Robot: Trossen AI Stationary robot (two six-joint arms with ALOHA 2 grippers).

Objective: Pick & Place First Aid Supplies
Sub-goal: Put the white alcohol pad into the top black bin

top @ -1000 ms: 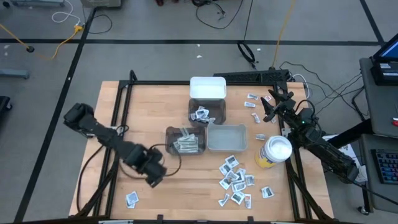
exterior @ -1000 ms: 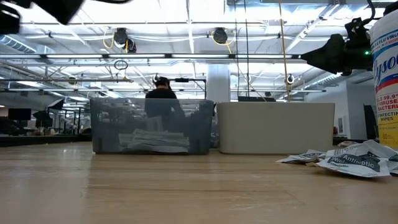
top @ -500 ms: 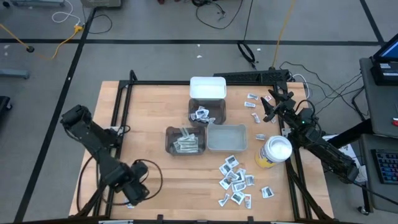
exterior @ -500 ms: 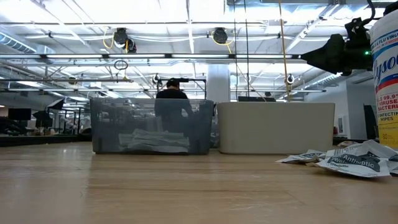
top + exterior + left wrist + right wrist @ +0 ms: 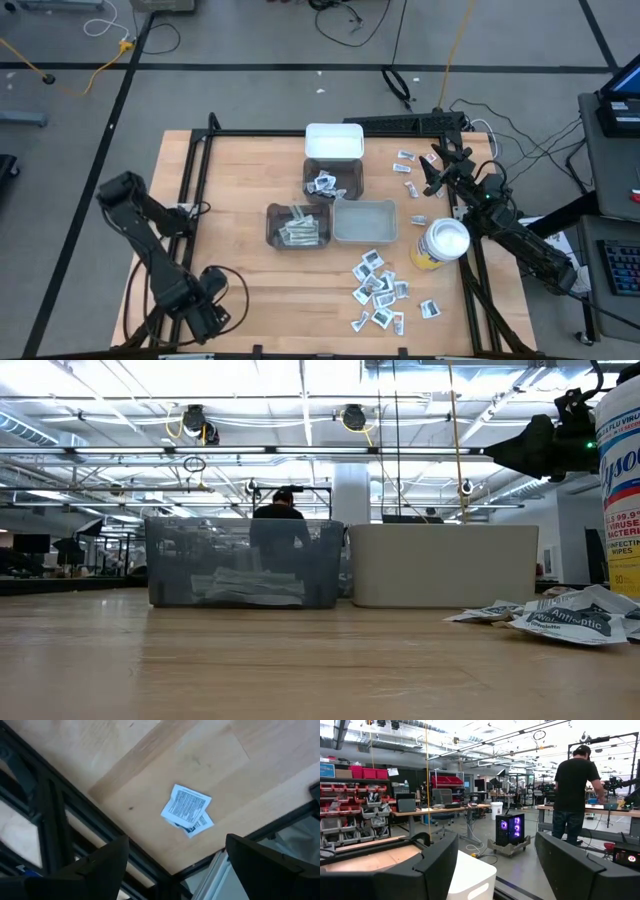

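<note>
L gripper (image 5: 208,318) fingers (image 5: 95,865) apart, nothing between them; it hangs over the near-left corner of the table (image 5: 240,170), directly above two overlapping white sachets (image 5: 187,810) w/ dark print lying flat on the wood by the table edge. R gripper (image 5: 436,172) fingers (image 5: 415,865) also apart, empty, parked at far-right table edge, pointing out into the room. Rest of supplies: loose pile of sachets (image 5: 378,290) near-right on the table, just beside yellow canister (image 5: 441,245) w/ white lid; a few small packets (image 5: 408,170) far-right near R gripper. Bins mid-table: dark bin (image 5: 297,226) holding strip wrappers, dark bin (image 5: 331,180) holding sachets, light bin (image 5: 365,222), white bin (image 5: 334,141). Person (image 5: 576,795) in dark shirt stands in the room beyond, back turned.
</note>
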